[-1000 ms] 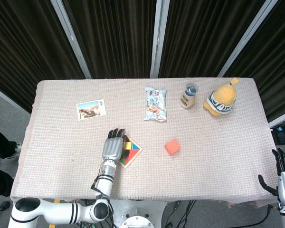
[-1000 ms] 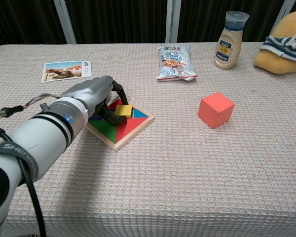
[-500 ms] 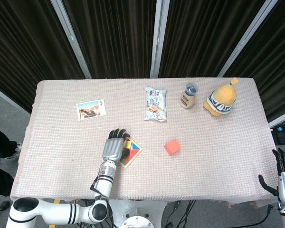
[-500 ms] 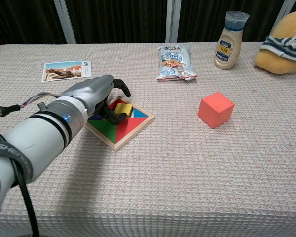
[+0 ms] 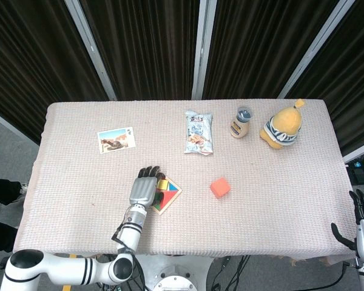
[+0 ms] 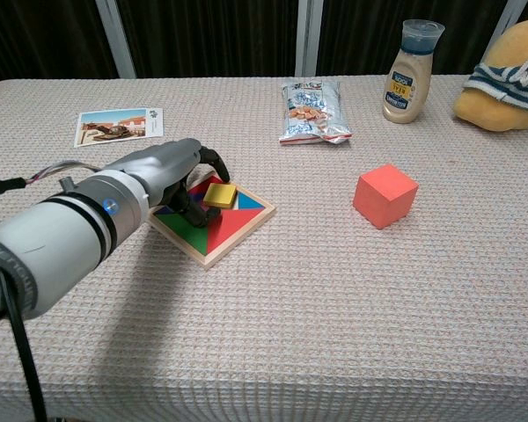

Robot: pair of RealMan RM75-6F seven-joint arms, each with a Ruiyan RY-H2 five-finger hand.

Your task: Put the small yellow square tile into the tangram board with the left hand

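The left hand point(image 6: 163, 171) hangs over the left portion of the tangram board point(image 6: 213, 220), palm down, with its dark fingers point(image 6: 213, 162) curled downward and set narrowly apart. The small yellow square tile point(image 6: 220, 195) lies on the board's upper area, between the thumb tip and the index fingertip. From the chest view it appears that the fingers no longer grip the tile, though contact between a fingertip and the tile's near edge cannot be ruled out. The tile sits slightly raised over the coloured pieces; whether it is fully seated in its recess cannot be determined.

In the head view, the left hand point(image 5: 144, 188) covers the board's left half, and the tangram board point(image 5: 168, 196) shows to the right of the fingers, with the small yellow square tile point(image 5: 162, 184) beside the fingertips.

The right hand point(image 5: 363, 227) is at the far right edge of the counter point(image 6: 334, 290), well apart from all objects, with its fingers spread and holding nothing.

Further items on the counter, relative to the left fingers:
- orange cube point(image 6: 385, 195): to the right, well apart.
- snack packet point(image 6: 311, 111): beyond and to the right.
- sauce bottle point(image 6: 408, 72): further right, upright.
- yellow plush toy point(image 6: 507, 75): at the far right.
- photo card point(image 6: 119, 126): beyond and to the left, lying flat.
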